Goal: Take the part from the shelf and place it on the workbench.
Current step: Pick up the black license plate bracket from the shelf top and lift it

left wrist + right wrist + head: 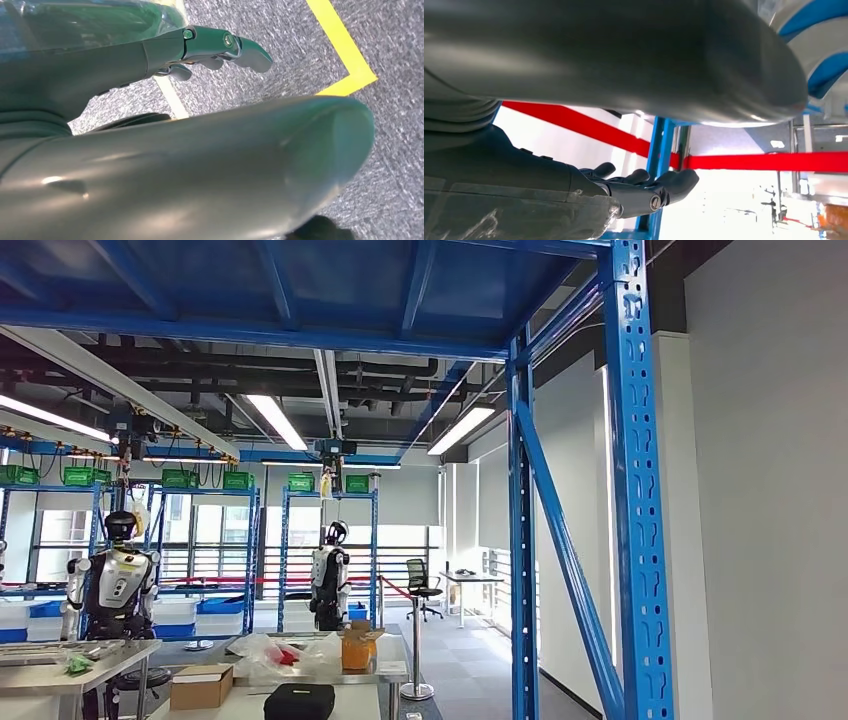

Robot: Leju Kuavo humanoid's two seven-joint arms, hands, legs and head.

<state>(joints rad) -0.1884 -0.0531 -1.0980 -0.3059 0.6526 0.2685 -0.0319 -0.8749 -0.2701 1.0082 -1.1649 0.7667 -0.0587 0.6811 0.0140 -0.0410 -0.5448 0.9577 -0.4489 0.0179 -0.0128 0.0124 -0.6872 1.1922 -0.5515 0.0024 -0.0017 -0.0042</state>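
In the left wrist view my left hand (125, 60) hangs over grey carpet, its dark fingers (235, 45) stretched out straight and its thick thumb (210, 170) apart from them, with nothing in it. My right hand (574, 192) is seen in the right wrist view with its fingers (674, 182) also extended and nothing held. A blue shelf upright (635, 490) stands close at the right of the head view. A metal workbench (90, 652) with small items on it stands close by at the lower left.
Yellow floor tape (345, 45) marks a corner on the carpet below my left hand. Red barrier tape (764, 161) and a blue post (659, 150) lie beyond my right hand. Two other humanoid robots (118, 585) (328, 580), a table with a black case (300, 700) and a stanchion (416, 640) stand ahead.
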